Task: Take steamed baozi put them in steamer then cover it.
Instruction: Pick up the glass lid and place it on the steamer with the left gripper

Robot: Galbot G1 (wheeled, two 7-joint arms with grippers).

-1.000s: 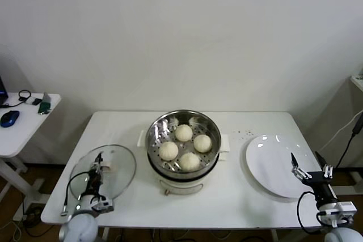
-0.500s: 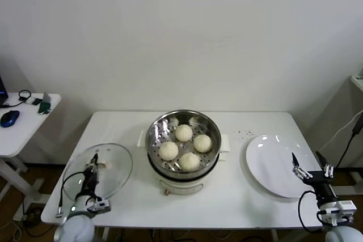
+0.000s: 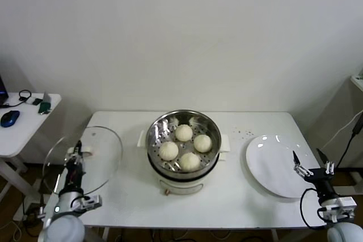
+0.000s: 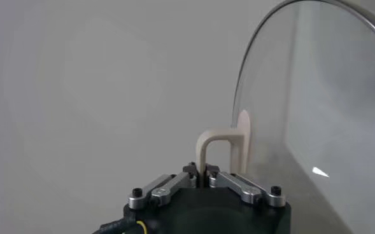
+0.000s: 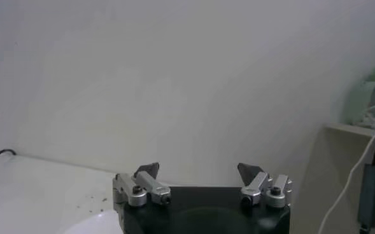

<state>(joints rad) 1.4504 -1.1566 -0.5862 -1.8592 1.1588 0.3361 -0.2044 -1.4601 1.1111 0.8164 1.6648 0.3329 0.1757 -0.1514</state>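
Left hand [image 3: 75, 152], clenched on the round clear glass lid's [image 3: 99, 157] whitish handle, should level it before centring it over the shiny steel steamer basket [image 3: 184, 143] at its 3 o'clock.

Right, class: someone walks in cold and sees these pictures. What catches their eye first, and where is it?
Mid-table, the open steamer holds four steamed baozi. At the table's left edge, the left pincer is shut on the handle of the glass cover, which is lifted and tilted. Far right, the right pincer stands open beside a bare white plate.

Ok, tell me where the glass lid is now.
In the head view the glass lid is held tilted in the left gripper, over the table's left edge, left of the steamer.
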